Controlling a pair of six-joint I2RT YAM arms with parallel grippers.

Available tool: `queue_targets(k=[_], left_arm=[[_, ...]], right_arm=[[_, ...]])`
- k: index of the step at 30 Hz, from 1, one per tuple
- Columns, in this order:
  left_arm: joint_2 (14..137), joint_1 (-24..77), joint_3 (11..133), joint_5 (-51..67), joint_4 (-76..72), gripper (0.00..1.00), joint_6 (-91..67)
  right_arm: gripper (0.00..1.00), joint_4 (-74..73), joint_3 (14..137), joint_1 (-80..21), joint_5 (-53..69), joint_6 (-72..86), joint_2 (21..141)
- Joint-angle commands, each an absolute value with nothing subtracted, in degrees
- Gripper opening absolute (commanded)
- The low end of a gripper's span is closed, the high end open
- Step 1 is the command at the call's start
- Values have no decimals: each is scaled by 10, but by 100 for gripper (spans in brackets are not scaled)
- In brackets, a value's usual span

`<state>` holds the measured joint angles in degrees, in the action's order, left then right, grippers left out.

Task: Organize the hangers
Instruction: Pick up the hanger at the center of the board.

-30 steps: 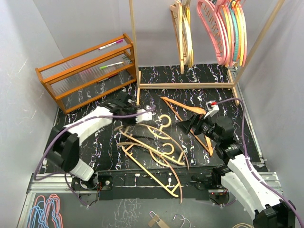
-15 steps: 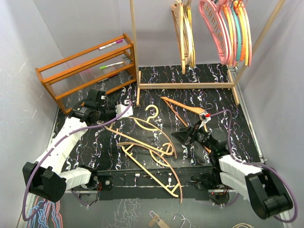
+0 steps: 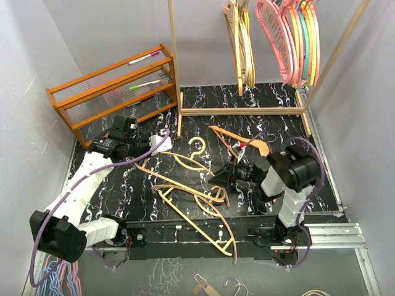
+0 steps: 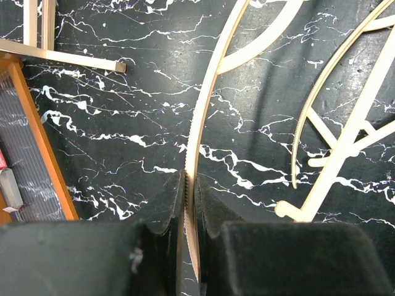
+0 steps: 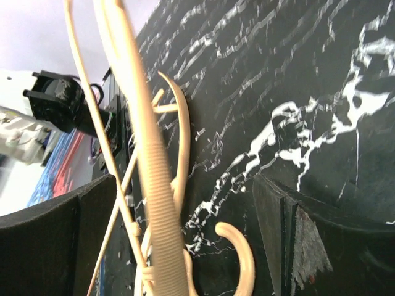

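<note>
Black marble-patterned table point(image 3: 308, 166) seen from above, with two robot arms at its near edge. A loose pile of tan hangers point(image 3: 191, 192) lies tangled in the middle, hooks and bars crossing one another. An orange hanger point(image 3: 237, 137) lies just beyond the pile, to the right.

The left gripper point(image 4: 189, 185) is pressed together, pinching the thin toothed bar point(image 4: 207, 105) of one tan hanger at the pile's far left. The right gripper point(image 5: 185, 179) is spread wide at the pile's right edge, with a ribbed hanger bar point(image 5: 154, 203) standing between its fingers point(image 5: 321, 240). Whether they touch it cannot be told.

At the far side, more tan hangers point(image 3: 239, 43) and a bunch of pink, teal and orange ones point(image 3: 293, 37) hang inside a tall pale wooden frame point(image 3: 241, 111), whose base bar lies across the table behind the pile. An orange-brown slatted rack point(image 3: 80, 120) stands far left, carrying marker pens point(image 3: 144, 58); any print on them is too small to read. Pink and blue hangers point(image 3: 58, 274) lie below the table, near left.
</note>
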<state>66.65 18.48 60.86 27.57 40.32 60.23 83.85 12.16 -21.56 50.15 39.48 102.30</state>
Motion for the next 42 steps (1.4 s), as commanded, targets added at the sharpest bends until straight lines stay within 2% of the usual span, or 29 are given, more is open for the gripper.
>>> queue_targets(k=[1, 5, 7, 11, 14, 21, 24, 26, 29, 32, 35, 36, 37, 38, 40, 42], left_arm=[[648, 179, 621, 303, 389, 0, 600], [649, 177, 615, 302, 380, 0, 598], [650, 176, 609, 301, 373, 0, 599], [652, 172, 599, 298, 359, 0, 599], [654, 170, 592, 293, 350, 0, 603], [657, 164, 578, 281, 335, 0, 615], [658, 162, 574, 280, 326, 0, 614], [658, 160, 569, 275, 318, 0, 613], [659, 157, 562, 267, 303, 0, 605], [661, 154, 553, 257, 284, 0, 584], [665, 154, 546, 232, 258, 0, 549], [667, 154, 545, 222, 251, 10, 535], [670, 153, 548, 212, 248, 36, 524], [671, 153, 552, 199, 243, 53, 510], [673, 151, 563, 163, 223, 70, 472], [681, 146, 588, 124, 216, 90, 441]], right_arm=[[95, 1046, 169, -227, 590, 439, 1111], [95, 1046, 166, -232, 598, 433, 1110], [91, 1046, 162, -232, 606, 435, 1106], [73, 1046, 147, -233, 613, 454, 1109], [53, 1046, 119, -233, 591, 454, 1087], [50, 1045, 62, -233, 546, 463, 989], [29, 1045, 50, -233, 536, 470, 961], [10, 1045, 42, -232, 522, 479, 947], [8, 1039, 24, -233, 481, 501, 902], [8, 929, 24, -232, 426, 522, 804], [8, 583, 87, -242, 370, 454, 630], [8, 469, 112, -252, 334, 411, 566], [8, 382, 131, -258, 293, 382, 508], [8, 323, 145, -259, 260, 361, 446], [8, 211, 177, -259, 210, 327, 387], [8, 89, 256, -259, 184, 293, 377]])
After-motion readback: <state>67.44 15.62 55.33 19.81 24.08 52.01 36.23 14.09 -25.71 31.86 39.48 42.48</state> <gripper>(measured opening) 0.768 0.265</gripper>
